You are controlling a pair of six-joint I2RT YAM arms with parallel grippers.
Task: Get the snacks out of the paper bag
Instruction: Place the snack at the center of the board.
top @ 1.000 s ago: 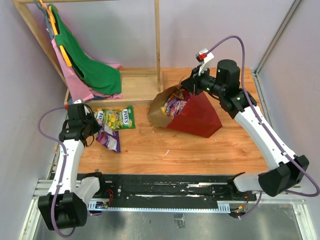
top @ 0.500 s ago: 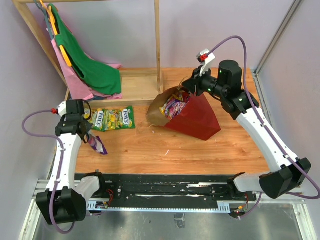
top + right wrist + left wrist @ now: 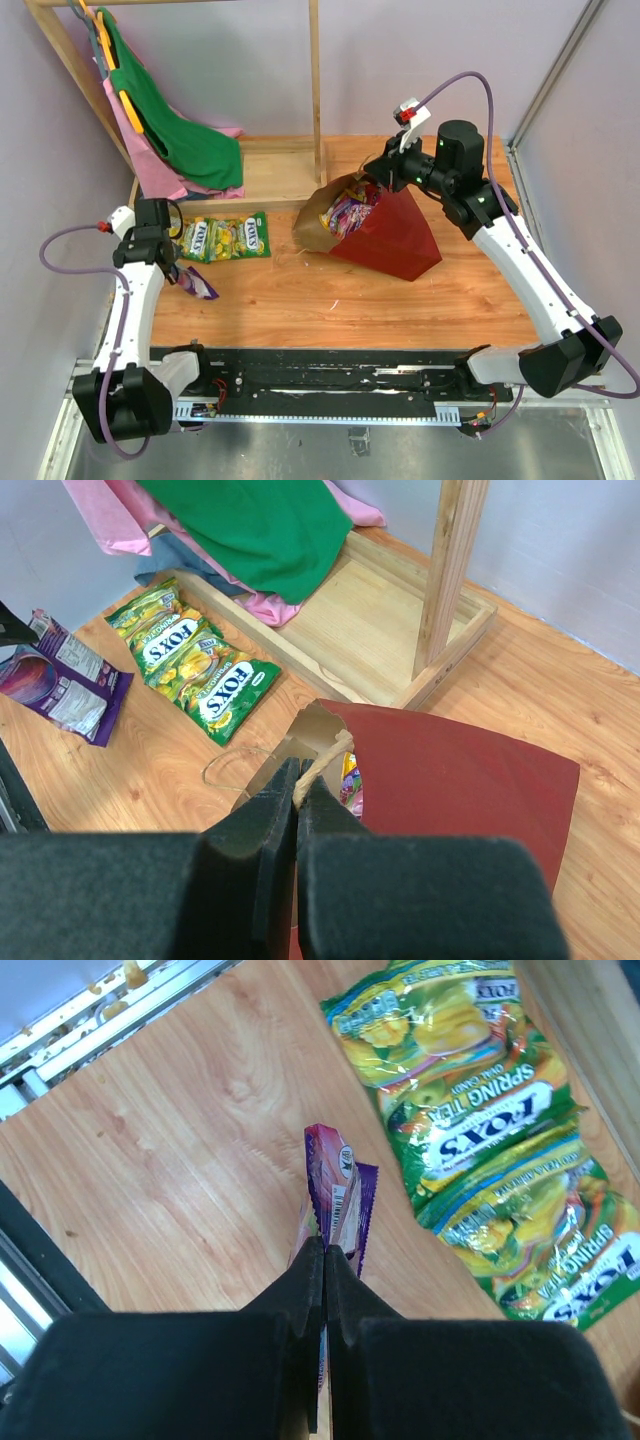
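The left arm has swung outward, away from the green packets [image 3: 228,238], and the purple packet [image 3: 335,1195] has gone with it: a second ago it sat close beside them, now it hangs nearer the table's left edge. Over the last half second the arm has kept moving. The paper bag and the right arm have not shifted at all.

The left gripper [image 3: 322,1250] is clamped tight on the purple packet's edge, and the packet sticks out just past the fingertips, turned edge-on to the wrist camera. Whether its lower end touches the table [image 3: 330,300] cannot be told. The two green packets lie flat to the right of that gripper, near but apart from it. This looks like a carry-out in its last stage, with the packet being taken to a bare patch for setting down.

Across the table, the right gripper [image 3: 298,780] is pinched shut on the tan handle [image 3: 325,755] of the paper bag [image 3: 395,235]. The bag hangs directly below its fingers, tipped over with its mouth facing the left arm. That hold probably props the opening up so the other arm can reach inside. More snacks [image 3: 348,213] crowd the mouth, just below and ahead of the right fingers, so most of the unloading is likely still ahead. The likely next step is letting go of the purple packet and going back to the bag.
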